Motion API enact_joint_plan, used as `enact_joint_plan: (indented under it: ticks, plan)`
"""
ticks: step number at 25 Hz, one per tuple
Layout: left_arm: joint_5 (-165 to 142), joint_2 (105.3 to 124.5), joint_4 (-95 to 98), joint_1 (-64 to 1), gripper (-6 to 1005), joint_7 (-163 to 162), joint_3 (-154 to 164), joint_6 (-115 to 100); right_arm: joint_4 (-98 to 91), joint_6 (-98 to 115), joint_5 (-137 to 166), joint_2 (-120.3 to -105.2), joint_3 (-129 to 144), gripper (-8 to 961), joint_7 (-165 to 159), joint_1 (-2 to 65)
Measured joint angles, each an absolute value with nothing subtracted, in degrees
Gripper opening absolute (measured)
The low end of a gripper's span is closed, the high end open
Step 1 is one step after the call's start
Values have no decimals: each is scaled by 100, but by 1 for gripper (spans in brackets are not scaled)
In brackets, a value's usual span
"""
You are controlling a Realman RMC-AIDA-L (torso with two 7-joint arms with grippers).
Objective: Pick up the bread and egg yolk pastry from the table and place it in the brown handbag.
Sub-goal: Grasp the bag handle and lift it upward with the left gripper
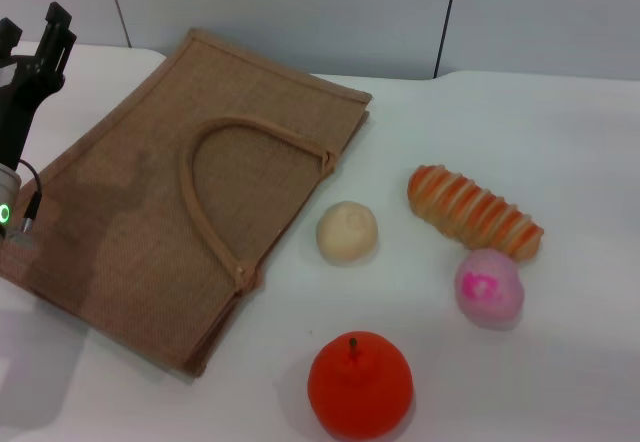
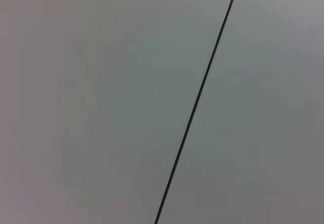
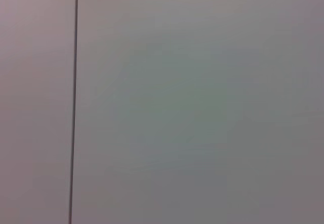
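While the bread (image 1: 474,213) lies right, left gripper (image 1: 35,27) hovers far-left.

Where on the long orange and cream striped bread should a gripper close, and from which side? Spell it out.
Grip the striped bread across its narrow middle, coming from above. It lies flat on the white table, slanting, so the jaws should turn square to its long axis. Its near end almost meets the pink ball; the middle is clear. The left gripper is far off.
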State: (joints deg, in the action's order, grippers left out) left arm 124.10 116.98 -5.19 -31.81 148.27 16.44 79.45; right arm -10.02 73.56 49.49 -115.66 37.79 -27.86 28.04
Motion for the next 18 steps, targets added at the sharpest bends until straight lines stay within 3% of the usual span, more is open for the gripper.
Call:
enact_joint_plan:
  ticks: [18]
  plan:
    - [12073, 11655, -479, -3203, 735, 14532, 1778, 7875, -1002, 7276, 4948, -11562, 3799, 741, -2786, 2804]
